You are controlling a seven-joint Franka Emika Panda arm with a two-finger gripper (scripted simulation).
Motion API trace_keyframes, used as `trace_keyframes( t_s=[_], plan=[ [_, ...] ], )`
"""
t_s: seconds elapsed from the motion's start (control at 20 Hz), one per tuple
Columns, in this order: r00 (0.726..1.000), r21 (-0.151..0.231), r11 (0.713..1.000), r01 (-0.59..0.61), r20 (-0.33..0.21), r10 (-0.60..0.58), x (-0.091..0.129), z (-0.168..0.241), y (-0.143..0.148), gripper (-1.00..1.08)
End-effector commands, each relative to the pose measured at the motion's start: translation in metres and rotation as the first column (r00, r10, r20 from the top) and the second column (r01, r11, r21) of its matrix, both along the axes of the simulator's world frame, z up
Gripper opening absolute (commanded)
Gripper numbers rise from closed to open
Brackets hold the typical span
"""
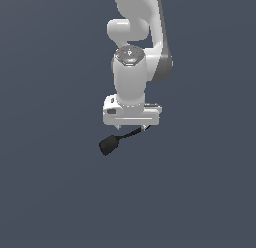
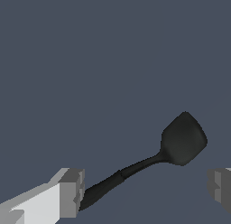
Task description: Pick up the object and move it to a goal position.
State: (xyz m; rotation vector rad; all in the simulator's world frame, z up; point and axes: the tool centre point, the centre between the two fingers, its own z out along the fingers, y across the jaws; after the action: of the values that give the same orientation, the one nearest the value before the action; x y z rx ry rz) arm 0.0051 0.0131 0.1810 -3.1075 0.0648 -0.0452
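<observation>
The object is a matte black spatula [image 1: 110, 144] with a broad, squarish head and a slim curved handle, lying on the dark grey surface. My gripper [image 1: 132, 128] hangs straight down right over its handle, and the head sticks out toward the exterior view's left. In the wrist view the gripper [image 2: 146, 191] is open, with its two fingers wide apart. The spatula [image 2: 182, 138] lies between them. The handle's end reaches one finger [image 2: 72, 192]; I cannot tell if they touch. The head lies nearer the other finger [image 2: 219, 189].
The flat dark grey surface [image 1: 50, 192] spreads all around. The white arm [image 1: 131, 77] rises above the gripper toward the top of the exterior view. No other object and no goal marker shows.
</observation>
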Motion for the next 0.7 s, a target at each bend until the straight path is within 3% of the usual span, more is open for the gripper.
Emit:
trace_keyframes(
  t_s=[0.0, 0.65],
  plan=[
    [1.000, 0.000, 1.000, 0.000, 0.000, 0.000, 0.0000, 0.0000, 0.0000, 1.00],
    [1.000, 0.002, 1.000, 0.016, 0.010, -0.016, -0.0001, 0.0013, -0.0003, 1.00]
  ],
)
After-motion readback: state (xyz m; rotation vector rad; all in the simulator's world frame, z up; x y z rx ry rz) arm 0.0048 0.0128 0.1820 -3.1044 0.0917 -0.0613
